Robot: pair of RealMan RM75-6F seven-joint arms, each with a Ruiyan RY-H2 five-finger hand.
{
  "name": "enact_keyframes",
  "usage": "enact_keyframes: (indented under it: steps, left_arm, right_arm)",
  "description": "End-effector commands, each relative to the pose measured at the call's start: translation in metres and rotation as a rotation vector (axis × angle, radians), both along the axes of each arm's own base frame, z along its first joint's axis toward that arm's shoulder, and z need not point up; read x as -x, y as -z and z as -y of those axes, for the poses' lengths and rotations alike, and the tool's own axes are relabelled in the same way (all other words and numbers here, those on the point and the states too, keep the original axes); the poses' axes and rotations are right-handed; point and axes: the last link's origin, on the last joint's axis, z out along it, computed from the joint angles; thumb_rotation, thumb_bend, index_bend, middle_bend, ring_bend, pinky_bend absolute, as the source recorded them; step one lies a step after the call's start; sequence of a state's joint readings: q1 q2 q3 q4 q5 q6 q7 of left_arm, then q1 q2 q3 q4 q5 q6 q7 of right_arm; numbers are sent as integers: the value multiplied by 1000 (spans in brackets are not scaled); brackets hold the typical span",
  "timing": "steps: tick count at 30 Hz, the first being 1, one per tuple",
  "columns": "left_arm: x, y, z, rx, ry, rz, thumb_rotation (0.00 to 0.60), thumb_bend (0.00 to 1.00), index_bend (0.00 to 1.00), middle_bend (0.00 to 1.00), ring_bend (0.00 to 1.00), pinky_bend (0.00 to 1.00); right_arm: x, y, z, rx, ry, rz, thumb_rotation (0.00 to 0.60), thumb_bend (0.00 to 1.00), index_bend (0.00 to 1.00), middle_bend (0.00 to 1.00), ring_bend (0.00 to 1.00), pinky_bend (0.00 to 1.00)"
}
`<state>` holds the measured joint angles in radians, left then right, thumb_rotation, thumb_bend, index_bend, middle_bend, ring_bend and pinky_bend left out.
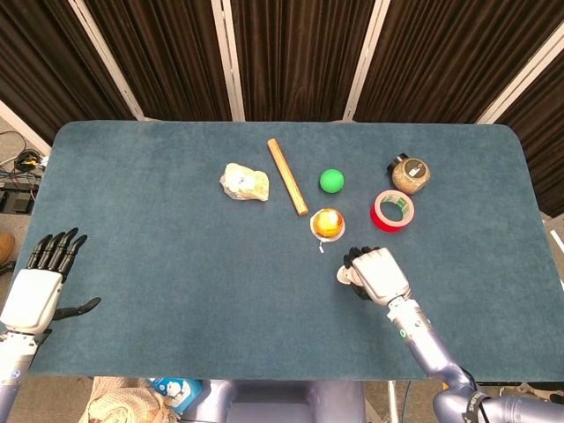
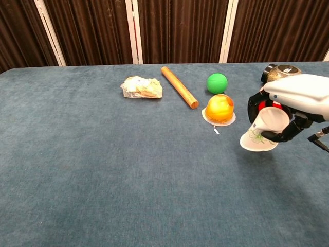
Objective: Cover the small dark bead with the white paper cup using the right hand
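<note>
Right robot hand (image 2: pixel 288 110) grips the white paper cup (image 2: pixel 261 133), mouth tilted down, lifted off the surface (image 1: pixel 176 264). Bead is hidden in both views, probably right under the cup. Left robot hand (image 1: pixel 40 282) spread, empty, well apart.

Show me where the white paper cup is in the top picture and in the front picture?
Head view: the white paper cup peeks out left of the right hand, just below centre.
Chest view: the cup is at the right, upside down and tilted in that hand.
Shared landmark: the orange dome-shaped jelly cup, close beside the cup.
</note>
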<state>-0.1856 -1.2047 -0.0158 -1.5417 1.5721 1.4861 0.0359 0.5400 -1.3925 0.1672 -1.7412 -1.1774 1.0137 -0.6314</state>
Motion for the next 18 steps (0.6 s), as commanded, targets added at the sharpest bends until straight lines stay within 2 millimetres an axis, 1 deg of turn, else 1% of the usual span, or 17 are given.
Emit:
enact_keyframes:
  steps: [1, 8, 11, 12, 13, 14, 15, 16, 17, 18]
  left_arm:
    - [0, 0, 0, 0, 1, 0, 600, 34, 0, 0, 0, 0]
    - [0, 1, 0, 3, -1, 0, 600, 34, 0, 0, 0, 0]
    - [0, 1, 0, 4, 0, -2, 600, 34, 0, 0, 0, 0]
    - [0, 1, 0, 4, 0, -2, 600, 34, 0, 0, 0, 0]
    - [0, 1, 0, 4, -1, -2, 600, 34, 0, 0, 0, 0]
    - [0, 1, 0, 5, -2, -2, 600, 34, 0, 0, 0, 0]
    - [0, 1, 0, 5, -2, -2, 600, 34, 0, 0, 0, 0]
    - [0, 1, 0, 5, -2, -3, 600, 34, 0, 0, 0, 0]
    - [0, 1, 0, 4, -2, -3, 600, 34, 0, 0, 0, 0]
    - [0, 1, 0, 3, -1, -3, 600, 34, 0, 0, 0, 0]
  right_arm:
    - [3, 5, 2, 0, 13, 5, 600, 411, 485, 371, 421, 538]
    - [12, 13, 7, 3, 36, -9, 600, 411, 485, 371, 422, 537]
    - [15, 15, 8, 2, 53, -6, 600, 410, 471, 371, 421, 489]
    - [15, 16, 8, 1, 55, -5, 600, 410, 423, 364, 409, 438]
    - [16, 16, 8, 0, 57, -7, 600, 411, 332, 328, 370, 360]
    - [17, 17, 8, -1, 58, -12, 600, 411, 202, 252, 291, 265]
    - [18, 17, 8, -3, 59, -19, 600, 411, 124, 184, 223, 208]
    - [19, 18, 7, -7, 62, -26, 600, 409, 40, 87, 127, 145]
    - [20, 19, 5, -16, 70, -38, 600, 404, 2, 26, 60, 115]
    - [21, 19, 5, -19, 74, -47, 600, 399, 0, 6, 33, 106]
